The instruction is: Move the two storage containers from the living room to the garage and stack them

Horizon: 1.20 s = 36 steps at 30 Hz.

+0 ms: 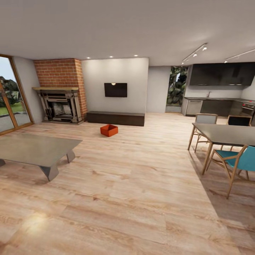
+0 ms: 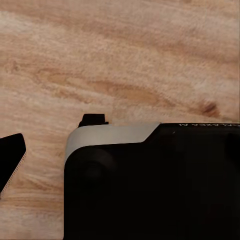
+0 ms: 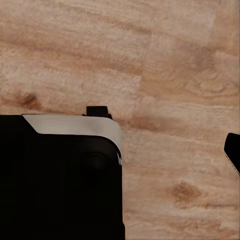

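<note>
Right now you are looking across the living room from your head camera, with light wood plank floor [image 1: 134,184] stretching from near to far. One orange-red storage container [image 1: 108,130] sits on that floor at the far side, just in front of the long low dark cabinet [image 1: 115,118] and below the wall-mounted black TV [image 1: 115,90]. It stands upright with its open top showing, apart from the cabinet. You can see one container from here.

To the far left is the red brick fireplace [image 1: 61,101], and at the left edge are the wood-framed glass doors [image 1: 10,102]. Nearer on your left stands a low grey coffee table [image 1: 33,148]. On your right is a dark dining table [image 1: 226,134] with wooden chairs around it, one of them with a teal seat [image 1: 237,159]. Beyond that, far right, is a dark kitchen counter [image 1: 212,106].

Both wrist cameras look down at the plank floor past a black part of the robot's body with a pale grey edge [image 2: 115,135]. You cannot tell from these pictures whether either gripper is open or closed.
</note>
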Motion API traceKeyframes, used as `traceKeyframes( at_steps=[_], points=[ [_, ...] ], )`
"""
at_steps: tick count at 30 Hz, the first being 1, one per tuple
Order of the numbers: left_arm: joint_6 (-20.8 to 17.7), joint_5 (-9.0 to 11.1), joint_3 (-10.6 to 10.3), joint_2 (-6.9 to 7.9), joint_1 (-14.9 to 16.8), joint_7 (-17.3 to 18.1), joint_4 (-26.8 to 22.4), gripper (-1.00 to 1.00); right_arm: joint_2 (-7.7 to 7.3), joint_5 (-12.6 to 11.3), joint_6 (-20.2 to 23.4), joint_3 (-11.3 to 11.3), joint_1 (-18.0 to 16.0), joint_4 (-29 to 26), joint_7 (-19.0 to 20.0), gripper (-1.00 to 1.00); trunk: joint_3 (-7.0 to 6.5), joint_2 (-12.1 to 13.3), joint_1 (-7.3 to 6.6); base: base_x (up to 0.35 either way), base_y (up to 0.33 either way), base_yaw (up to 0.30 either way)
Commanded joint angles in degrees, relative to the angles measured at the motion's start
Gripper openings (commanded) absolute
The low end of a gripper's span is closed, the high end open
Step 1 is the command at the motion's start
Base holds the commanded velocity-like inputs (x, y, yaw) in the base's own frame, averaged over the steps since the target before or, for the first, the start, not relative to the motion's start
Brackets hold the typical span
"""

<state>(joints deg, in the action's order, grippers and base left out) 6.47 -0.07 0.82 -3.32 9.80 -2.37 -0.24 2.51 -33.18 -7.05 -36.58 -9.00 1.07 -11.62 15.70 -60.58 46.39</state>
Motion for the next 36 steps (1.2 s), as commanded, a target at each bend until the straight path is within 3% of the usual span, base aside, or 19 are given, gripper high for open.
traceKeyframes(
  at_steps=[1, 36],
  points=[
    [0.2, 0.0, 0.1, -0.02, 0.0, -0.2, 0.1, 1.00, 0.04, -0.5, -0.2, -0.5, -0.1, 0.1, -0.1, 1.00, 0.07, 0.0, 0.04, 0.317, 0.000, 0.000],
    [0.2, 0.0, 0.1, -0.02, 0.0, -0.2, 0.1, 1.00, 0.04, -0.5, -0.1, -0.6, -0.1, 0.1, -0.1, 1.00, 0.07, 0.0, 0.04, 0.317, 0.000, 0.000]
  ],
)
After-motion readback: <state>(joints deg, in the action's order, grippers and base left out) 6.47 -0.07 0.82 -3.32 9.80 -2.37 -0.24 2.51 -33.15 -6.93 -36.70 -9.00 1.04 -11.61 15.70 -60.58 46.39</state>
